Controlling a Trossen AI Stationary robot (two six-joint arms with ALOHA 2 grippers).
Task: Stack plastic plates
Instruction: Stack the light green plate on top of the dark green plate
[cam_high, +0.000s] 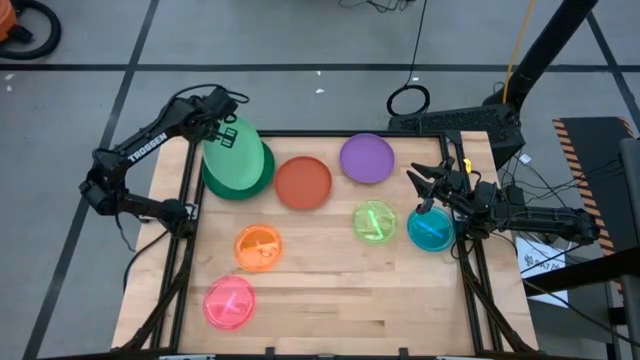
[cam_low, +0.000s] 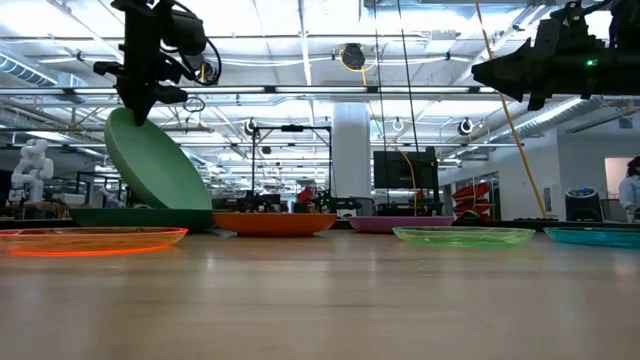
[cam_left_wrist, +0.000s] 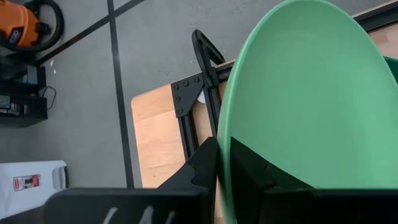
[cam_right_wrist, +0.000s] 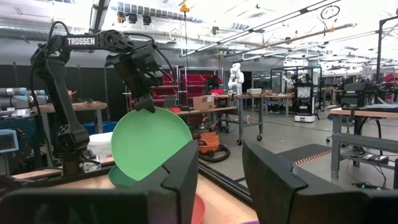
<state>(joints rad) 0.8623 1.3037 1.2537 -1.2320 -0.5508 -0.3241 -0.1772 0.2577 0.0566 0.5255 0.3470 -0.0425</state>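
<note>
Table (cam_high: 330, 300): pale wood planks, smooth, with a soft sheen; black metal frame rails (cam_high: 300, 132) along its edges.
Light green plate (cam_high: 237, 152): opaque matt plastic.
Red-orange plate (cam_high: 303, 182) and purple plate (cam_high: 367, 158): opaque plastic, smooth.
Orange plate (cam_high: 258, 246), pink plate (cam_high: 230, 302), lime plate (cam_high: 375, 221), teal plate (cam_high: 431, 230): translucent glossy plastic.
</note>
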